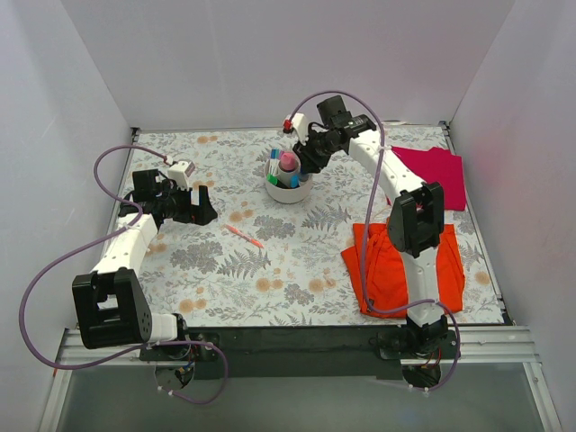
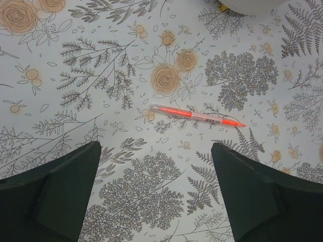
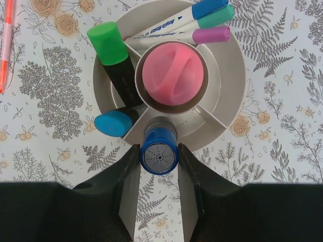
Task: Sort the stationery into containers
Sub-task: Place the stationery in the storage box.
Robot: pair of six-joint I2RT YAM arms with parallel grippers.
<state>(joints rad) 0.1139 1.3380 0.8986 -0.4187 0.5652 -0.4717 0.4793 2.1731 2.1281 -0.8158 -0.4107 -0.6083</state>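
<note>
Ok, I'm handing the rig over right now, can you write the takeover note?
Left gripper: open, empty, above the table; the orange-pink pen lies ahead of it.
Right gripper: shut on the blue cylinder, at the near edge of the bowl.
Done: pink-capped bottle in the centre well; green-capped marker, blue-capped marker and three white pens in the outer compartments.
Left: release the cylinder, then sort the pen.

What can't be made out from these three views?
- Right wrist: the base of the small blue cylinder, held in the right gripper, is hidden by its own top. Seated or not is unclear.
- Right wrist: the orange-pink pen is cut off by the top edge.
- Left wrist: only a sliver of the bowl shows at the top edge.
- Top external: the bowl contents are small and partly behind the right gripper.
</note>
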